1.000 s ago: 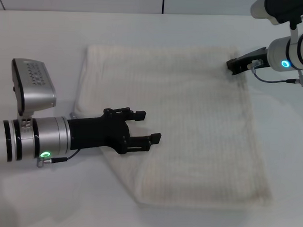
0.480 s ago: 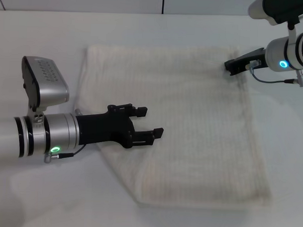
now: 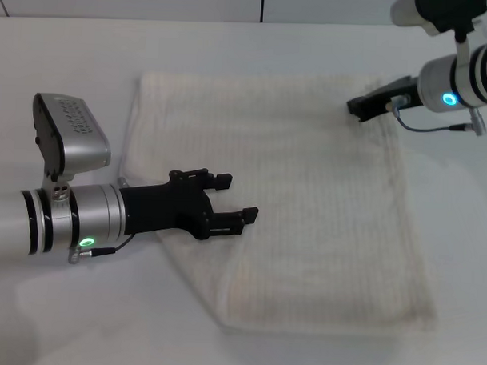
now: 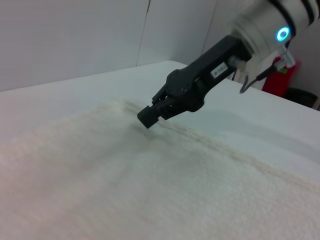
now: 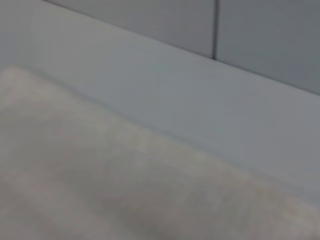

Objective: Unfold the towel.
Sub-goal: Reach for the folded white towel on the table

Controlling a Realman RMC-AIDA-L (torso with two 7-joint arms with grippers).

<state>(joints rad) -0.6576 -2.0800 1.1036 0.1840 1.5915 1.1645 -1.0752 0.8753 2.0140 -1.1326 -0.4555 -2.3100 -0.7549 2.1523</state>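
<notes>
Your towel lies folded flat on the white worktop. Your left claw hovers spread wide over its left half. Your right claw sits at the far-right corner, seemingly pinched together on nothing. You seem to be picking grasp points; next, catch the top layer only. Nothing blocks you.

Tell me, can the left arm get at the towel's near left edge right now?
Probably yes: the left gripper hangs open over the towel, and nothing lies between them.
</notes>
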